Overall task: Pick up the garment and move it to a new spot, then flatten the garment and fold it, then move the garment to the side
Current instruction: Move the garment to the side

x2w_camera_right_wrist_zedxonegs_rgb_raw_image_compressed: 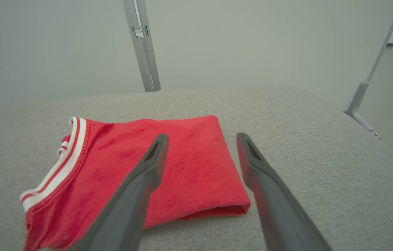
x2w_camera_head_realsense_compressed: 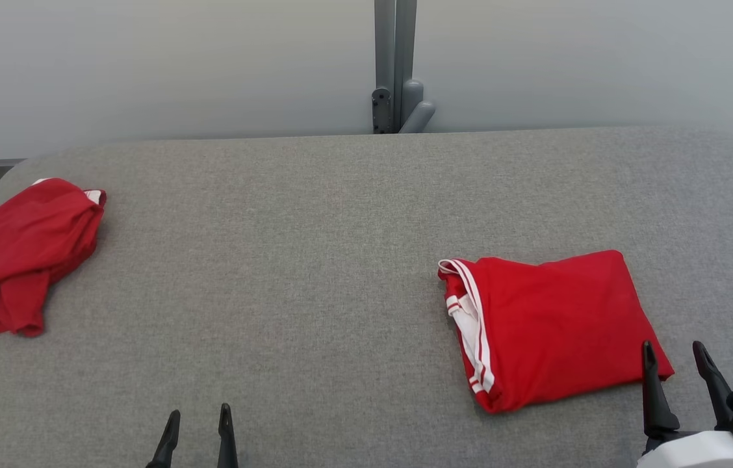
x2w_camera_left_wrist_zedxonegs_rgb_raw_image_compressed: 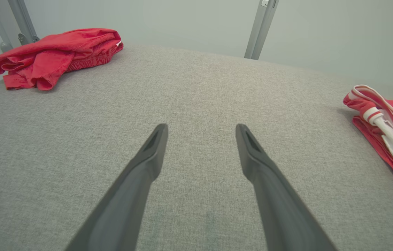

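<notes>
Red cloth is found in two places on the grey fabric-covered worktop (x2w_camera_head_realsense_compressed: 314,260): a folded red garment (x2w_camera_head_realsense_compressed: 555,325) with white-and-red striped trim (x2w_camera_head_realsense_compressed: 474,325) lies flat at the right, and a crumpled red garment (x2w_camera_head_realsense_compressed: 22,253) is heaped at the far left edge, well apart from it. The right end effector (x2w_camera_head_realsense_compressed: 672,346) is held just over the near right corner of the folded piece, its fingers spread wide with nothing between them. The left end effector (x2w_camera_head_realsense_compressed: 199,411) is poised over bare worktop near the front edge, equally wide open and empty. The folded piece is judged to be finished or nearly so, with only its shift to the side perhaps outstanding; the crumpled heap is judged to be untouched. If the folded piece is to be shifted, the doubled edge nearest the right fingers should be pinched through all its layers and slid low across the surface, so that the fold is not shaken open and the trim is not dragged out. If the heap is taken next, it should be gripped at a raised ridge instead of a loose hem, lifted clear of the edge, and set down in the open middle, where room is left for spreading.
</notes>
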`<state>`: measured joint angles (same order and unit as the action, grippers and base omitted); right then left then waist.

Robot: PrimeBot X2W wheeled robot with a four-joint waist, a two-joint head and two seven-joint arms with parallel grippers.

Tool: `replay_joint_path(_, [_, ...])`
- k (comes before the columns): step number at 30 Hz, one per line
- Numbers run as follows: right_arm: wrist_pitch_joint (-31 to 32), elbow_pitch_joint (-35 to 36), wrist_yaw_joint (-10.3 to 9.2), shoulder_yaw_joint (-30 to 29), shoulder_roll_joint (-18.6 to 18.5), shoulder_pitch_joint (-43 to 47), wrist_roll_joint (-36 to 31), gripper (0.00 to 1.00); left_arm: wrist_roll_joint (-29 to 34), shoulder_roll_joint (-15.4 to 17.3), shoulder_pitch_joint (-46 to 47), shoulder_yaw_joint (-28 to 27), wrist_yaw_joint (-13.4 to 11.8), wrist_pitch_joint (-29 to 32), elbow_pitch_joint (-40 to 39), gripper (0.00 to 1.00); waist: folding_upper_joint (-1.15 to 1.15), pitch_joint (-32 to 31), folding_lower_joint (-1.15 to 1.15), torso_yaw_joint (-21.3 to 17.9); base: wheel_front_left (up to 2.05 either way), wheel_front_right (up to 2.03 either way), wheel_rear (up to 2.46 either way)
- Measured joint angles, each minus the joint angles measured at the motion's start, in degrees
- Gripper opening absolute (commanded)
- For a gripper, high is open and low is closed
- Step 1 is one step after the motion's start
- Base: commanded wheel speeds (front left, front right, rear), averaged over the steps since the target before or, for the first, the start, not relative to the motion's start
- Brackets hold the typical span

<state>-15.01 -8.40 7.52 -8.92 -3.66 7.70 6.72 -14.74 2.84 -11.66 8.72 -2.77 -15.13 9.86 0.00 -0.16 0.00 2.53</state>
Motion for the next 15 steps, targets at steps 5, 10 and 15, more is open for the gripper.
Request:
replay_joint_path(5, [-0.03, -1.47, 0.00, 0.41, -0.69, -2.57, 2.40, 1.00, 0.25, 0.00, 0.01, -0.01, 0.03, 0.00, -0.22, 1.00, 0.00, 0.55, 0.00, -0.16, 0.00, 0.00, 0.00])
replay_joint_path(10, [1.99, -7.64, 0.00, 2.08, -5.46, -9.08, 2.88, 1.00, 0.78, 0.00, 0.80, 0.00, 0.71, 0.00, -0.40, 1.00, 0.00, 2.51, 0.00, -0.33, 0.00, 0.00, 0.00])
replay_joint_path(15, [11.28, -11.98, 0.01, 4.74, -10.18, -17.08, 3.30, 1.00, 1.05, 0.00, 3.42, -0.08, 1.54, 0.00, -0.54, 1.00, 0.00, 5.42, 0.00, -0.10, 0.00, 0.00, 0.00])
